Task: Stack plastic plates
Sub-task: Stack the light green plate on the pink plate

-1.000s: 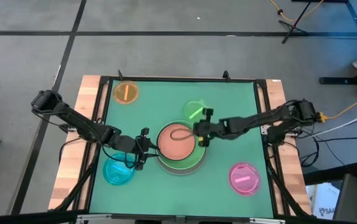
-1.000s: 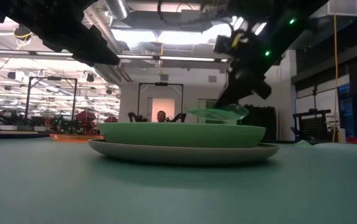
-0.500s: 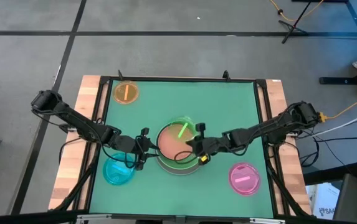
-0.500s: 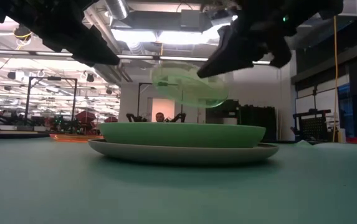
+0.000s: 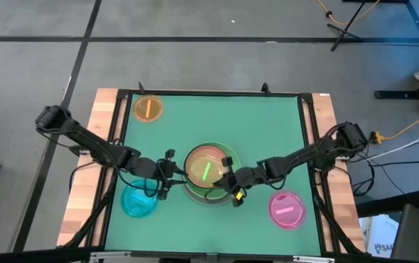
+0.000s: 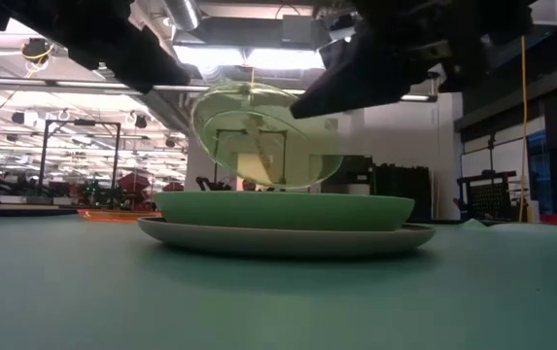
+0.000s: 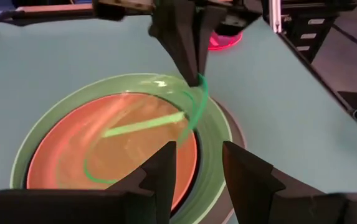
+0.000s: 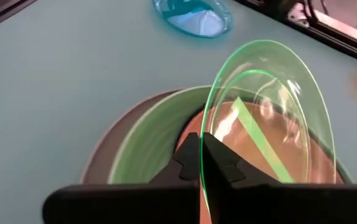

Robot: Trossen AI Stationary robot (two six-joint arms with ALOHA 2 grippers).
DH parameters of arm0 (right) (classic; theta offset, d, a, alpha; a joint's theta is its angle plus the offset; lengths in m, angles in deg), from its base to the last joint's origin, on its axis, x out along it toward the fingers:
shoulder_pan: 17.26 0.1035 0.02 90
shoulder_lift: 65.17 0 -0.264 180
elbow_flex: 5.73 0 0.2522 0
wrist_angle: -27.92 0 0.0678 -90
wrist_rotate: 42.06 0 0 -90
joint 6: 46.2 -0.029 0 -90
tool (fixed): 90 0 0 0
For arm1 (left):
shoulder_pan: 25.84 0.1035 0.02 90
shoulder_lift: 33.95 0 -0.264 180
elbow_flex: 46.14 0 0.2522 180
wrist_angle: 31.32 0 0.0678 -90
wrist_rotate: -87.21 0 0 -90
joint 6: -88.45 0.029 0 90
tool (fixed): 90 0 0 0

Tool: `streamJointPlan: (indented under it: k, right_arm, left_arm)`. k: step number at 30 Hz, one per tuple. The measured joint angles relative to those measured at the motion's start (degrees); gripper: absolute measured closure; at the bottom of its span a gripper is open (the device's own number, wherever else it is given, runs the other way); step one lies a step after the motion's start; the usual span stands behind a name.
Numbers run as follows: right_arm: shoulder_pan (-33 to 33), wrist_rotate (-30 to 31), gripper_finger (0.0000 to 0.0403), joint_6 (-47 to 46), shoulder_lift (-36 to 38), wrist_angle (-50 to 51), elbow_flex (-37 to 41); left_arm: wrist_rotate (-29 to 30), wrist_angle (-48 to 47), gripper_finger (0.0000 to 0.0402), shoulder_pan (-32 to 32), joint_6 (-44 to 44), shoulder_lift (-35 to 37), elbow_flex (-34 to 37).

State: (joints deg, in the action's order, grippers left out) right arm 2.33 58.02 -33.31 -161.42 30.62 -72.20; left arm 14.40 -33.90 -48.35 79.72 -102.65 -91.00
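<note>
A stack sits mid-table: a large grey-white plate (image 5: pixel 194 196) at the bottom, a light green plate (image 6: pixel 278 209) on it and a salmon plate (image 5: pixel 194 162) on top. My right gripper (image 5: pixel 230 183) is shut on a small translucent green plate (image 5: pixel 208 170) over the stack, by its near-right side. My left gripper (image 5: pixel 167 176) waits open at the stack's left edge, its fingers (image 7: pixel 164 167) apart. Small cyan (image 5: pixel 139 201), orange (image 5: pixel 148 109) and pink (image 5: pixel 287 209) plates lie flat on the table. My right gripper pinches the small green plate's rim (image 8: pixel 207 134) between its two fingers (image 8: pixel 189 158), coming slantwise from the table's right side. The plate (image 6: pixel 263 136) stands steeply tilted above the salmon plate. Whether its lower edge touches the stack, I cannot tell.
The green mat (image 5: pixel 267 131) has free room on the far side and to the right of the stack. A dark frame (image 5: pixel 213 93) and wooden strips (image 5: pixel 85 190) border the mat. The cyan plate lies close beside my left arm.
My right gripper has moved from the stack's far-right side toward the near edge and somewhat left, carrying the small green plate. The plate has gone from beside the stack to above the salmon plate, and has tipped from nearly level to steeply tilted.
</note>
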Motion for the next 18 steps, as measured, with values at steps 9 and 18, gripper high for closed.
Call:
streamJointPlan:
  k: [9, 18]
  right_arm:
    - [1.0, -0.1, 0.0402, -0.2, -0.2, 0.7, 0.0]
    - [-0.2, -0.6, 0.0402, -3.2, -0.2, 2.7, 0.0]
  left_arm:
    - [1.0, 0.0, 0.0278, -0.9, 0.1, 2.3, 0.0]
    - [1.6, 0.1, 0.0278, -0.9, 0.1, 2.3, 0.0]
